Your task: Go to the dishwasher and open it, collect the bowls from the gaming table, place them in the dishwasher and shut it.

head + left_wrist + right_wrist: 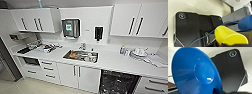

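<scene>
The dishwasher (pixel 117 82) stands under the white counter at the lower right of the head view, its dark inside with racks showing. In the left wrist view a yellow bowl (pixel 229 36) sits tilted close to the camera, and my left gripper (pixel 221 44) is shut on its lower edge. A blue bowl (pixel 244 23) shows just beyond it. In the right wrist view the same blue bowl (pixel 196 72) looms large, with my right gripper (pixel 218 91) shut on its rim. The gaming table is out of view.
A steel sink (pixel 80 55) holding dishes is set in the long white counter (pixel 112 62). White cupboards and drawers (pixel 48 68) run below it, with wall cabinets above. A dish rack (pixel 140 52) stands at the right and clutter (pixel 47 47) at the left. Beige floor lies in front.
</scene>
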Motion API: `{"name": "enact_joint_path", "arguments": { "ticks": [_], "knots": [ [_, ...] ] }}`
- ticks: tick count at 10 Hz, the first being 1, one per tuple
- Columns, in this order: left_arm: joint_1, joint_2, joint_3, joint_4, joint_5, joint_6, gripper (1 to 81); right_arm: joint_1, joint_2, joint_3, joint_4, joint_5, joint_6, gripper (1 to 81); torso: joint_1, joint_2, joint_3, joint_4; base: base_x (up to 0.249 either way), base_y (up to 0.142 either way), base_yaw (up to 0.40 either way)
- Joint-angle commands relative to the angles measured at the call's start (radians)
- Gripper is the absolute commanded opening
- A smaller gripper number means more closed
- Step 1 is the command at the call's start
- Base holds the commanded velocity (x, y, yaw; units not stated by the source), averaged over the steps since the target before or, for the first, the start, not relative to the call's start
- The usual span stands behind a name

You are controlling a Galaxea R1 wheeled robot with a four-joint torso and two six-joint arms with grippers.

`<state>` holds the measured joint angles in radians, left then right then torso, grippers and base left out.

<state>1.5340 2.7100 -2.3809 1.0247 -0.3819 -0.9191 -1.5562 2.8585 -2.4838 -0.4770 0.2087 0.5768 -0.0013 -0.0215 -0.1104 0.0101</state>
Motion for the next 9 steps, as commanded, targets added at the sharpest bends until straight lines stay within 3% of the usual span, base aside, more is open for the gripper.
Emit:
{"name": "enact_joint_path", "arguments": {
  "ticks": [1, 9],
  "knots": [
    [-0.054, -0.018, 0.009, 0.011, 0.009, 0.0, 1.0, 0.038, 0.011, 0.022, -0.037, -0.035, -0.017, 1.0, 0.001, 0.0, 0.0, 0.0, 0.136, -0.074, 0.0],
    [-0.053, -0.016, 0.008, 0.011, 0.011, 0.0, 1.0, 0.04, 0.012, 0.022, -0.038, -0.037, -0.017, 1.0, 0.001, 0.0, 0.0, 0.0, 0.136, -0.074, 0.0]
  ]
}}
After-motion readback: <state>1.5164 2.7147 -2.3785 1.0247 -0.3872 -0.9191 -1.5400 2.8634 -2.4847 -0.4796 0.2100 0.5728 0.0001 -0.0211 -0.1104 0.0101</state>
